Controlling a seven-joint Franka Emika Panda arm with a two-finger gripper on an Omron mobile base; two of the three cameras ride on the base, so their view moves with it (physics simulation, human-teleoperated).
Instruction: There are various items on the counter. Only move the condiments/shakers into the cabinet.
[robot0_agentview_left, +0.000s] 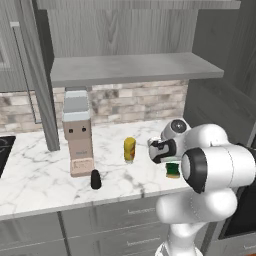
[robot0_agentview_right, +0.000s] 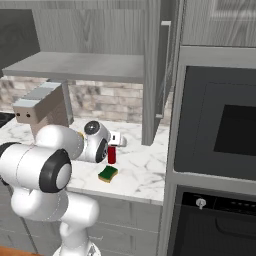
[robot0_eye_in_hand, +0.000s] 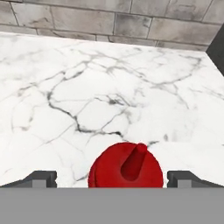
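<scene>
Red bottle (robot0_eye_in_hand: 126, 166): seen from above in hand view, pointed cap up, standing on counter (robot0_eye_in_hand: 87, 96) directly between the two finger tips; clear of both, gaps on either side.
Gripper (robot0_eye_in_hand: 112, 178): spread wide, grasping nothing; left finger tip (robot0_eye_in_hand: 37, 178) and right tip well apart, bottle between them, nearer the right tip.
Red bottle, right base view (robot0_agentview_right: 112, 154): upright on the marble, just behind the green-and-yellow sponge (robot0_agentview_right: 108, 173), close under the white hand.
Yellow bottle (robot0_agentview_left: 129, 149): upright, left of the red bottle's spot, near the hand.
Black shaker (robot0_agentview_left: 95, 179): further left of the red bottle, toward counter's front edge, just beside the appliance base.
Beige-and-grey appliance (robot0_agentview_left: 78, 135): tall, far left of the red bottle.
Cabinet shelf board (robot0_agentview_left: 135, 69): above the red bottle, bare.
Hidden: red bottle's lower body cut off in hand view; sponge partly covered by arm in left base view; contact between hand and bottle not readable from the base views.
</scene>
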